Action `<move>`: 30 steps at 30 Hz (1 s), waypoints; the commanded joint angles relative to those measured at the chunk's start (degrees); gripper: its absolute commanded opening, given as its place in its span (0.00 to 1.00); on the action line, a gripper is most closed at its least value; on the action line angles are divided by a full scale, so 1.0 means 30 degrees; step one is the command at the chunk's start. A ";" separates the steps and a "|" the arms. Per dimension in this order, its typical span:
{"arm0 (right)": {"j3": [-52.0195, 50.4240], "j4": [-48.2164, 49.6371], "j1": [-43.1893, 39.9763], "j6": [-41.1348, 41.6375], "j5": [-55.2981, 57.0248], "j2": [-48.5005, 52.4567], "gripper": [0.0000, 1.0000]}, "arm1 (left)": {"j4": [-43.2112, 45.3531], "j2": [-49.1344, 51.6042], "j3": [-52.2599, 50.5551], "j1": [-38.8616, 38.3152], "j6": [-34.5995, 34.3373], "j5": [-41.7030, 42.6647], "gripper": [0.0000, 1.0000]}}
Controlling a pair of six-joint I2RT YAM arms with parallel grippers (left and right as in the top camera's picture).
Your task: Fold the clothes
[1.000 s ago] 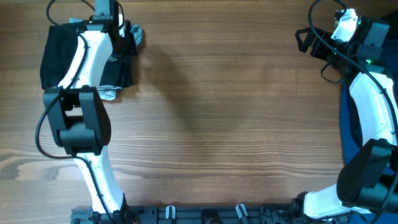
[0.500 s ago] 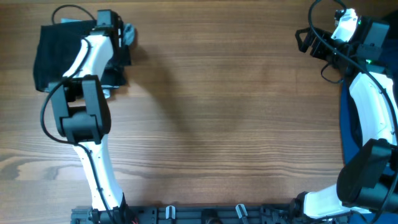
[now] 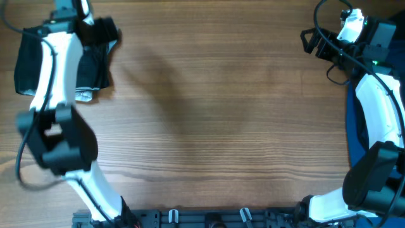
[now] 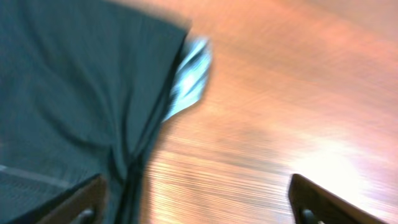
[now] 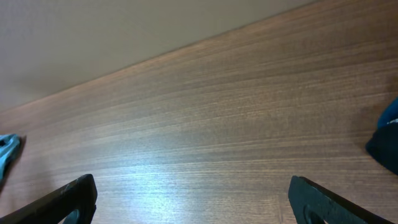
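Lying on the table (image 3: 209, 126): a black garment (image 3: 28, 60) is spread at the table's far-left corner, and in the overhead view it is partly covered by the left arm (image 3: 54, 69).
Garment edge: a pale strip (image 3: 85, 96) is seen sticking out at the garment's near edge and resting on the table's wood. In the blurred left wrist view a pale blue-white patch is seen at the dark cloth's edge.
Left gripper (image 4: 194, 186): the fingers are held wide apart and nothing is gripped. Bare table wood is seen between them, with the black garment's edge just beside one finger (image 4: 84, 199).
Right gripper (image 5: 191, 186): the fingers are spread apart and nothing is held. It is poised over bare wood at the table's far-right corner.
Blue cloth (image 3: 350, 126): it is laid along the table's right edge, partly beneath the right arm (image 3: 380, 114), well apart from the black garment. A dark navy corner is seen at the right border of the right wrist view.
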 commanded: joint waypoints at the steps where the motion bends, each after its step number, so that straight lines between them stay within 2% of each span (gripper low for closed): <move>1: -0.0095 0.0058 0.0051 0.0044 0.0138 0.0233 1.00 | -0.0262 -0.3038 0.0546 -0.0729 -0.1647 0.1421 1.00; 18: -0.0109 0.0117 -0.0022 0.0051 0.0517 0.0342 1.00 | -0.0277 -0.3242 0.0539 -0.0809 -0.1625 0.1428 1.00; 21: -0.0109 0.0095 0.0627 0.0051 0.0576 -0.0058 0.99 | -0.0277 -0.3242 0.0539 -0.0801 -0.1625 0.1428 1.00; 24: -0.0109 -0.0969 0.2040 0.0051 0.0576 -0.3133 1.00 | -0.0277 -0.3242 0.0539 -0.0801 -0.1625 0.1428 1.00; 30: -0.0109 -0.0969 0.7927 0.0051 0.0561 -1.2728 1.00 | -0.0277 -0.3242 0.0539 -0.0801 -0.1625 0.1428 1.00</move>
